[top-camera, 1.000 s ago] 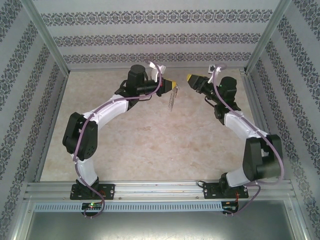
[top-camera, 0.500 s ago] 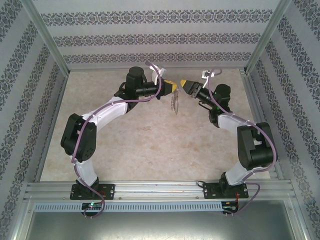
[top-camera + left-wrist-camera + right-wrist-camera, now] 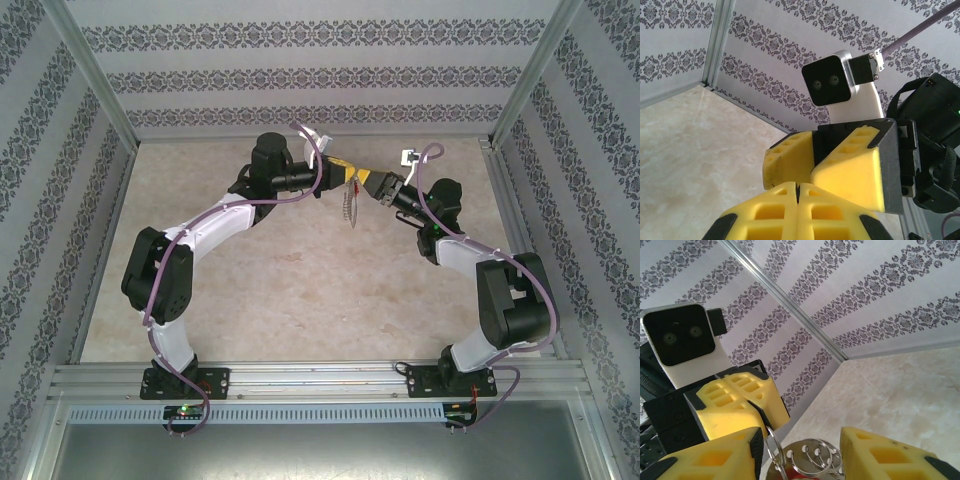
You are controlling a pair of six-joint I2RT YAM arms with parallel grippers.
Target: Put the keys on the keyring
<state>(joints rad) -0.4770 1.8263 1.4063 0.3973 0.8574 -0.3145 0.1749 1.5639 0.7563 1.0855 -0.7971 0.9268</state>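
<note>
Left hand [image 3: 350, 176]: pinched shut on the keyring [image 3: 348, 207], which dangles above the bench [image 3: 300, 300].
Right hand [image 3: 800, 452]: fingers apart, either side of the keyring.
Key [image 3: 799, 474]: red head low between those fingers.

At 12 o'clock of the table [image 3: 300, 300] the left gripper [image 3: 346, 175] and right gripper [image 3: 366, 182] meet tip to tip, with the keyring [image 3: 348, 207] hanging just below: no passage there. From 4 to 8 o'clock the top lies bare. Patterned walls [image 3: 300, 75] close three sides.
</note>
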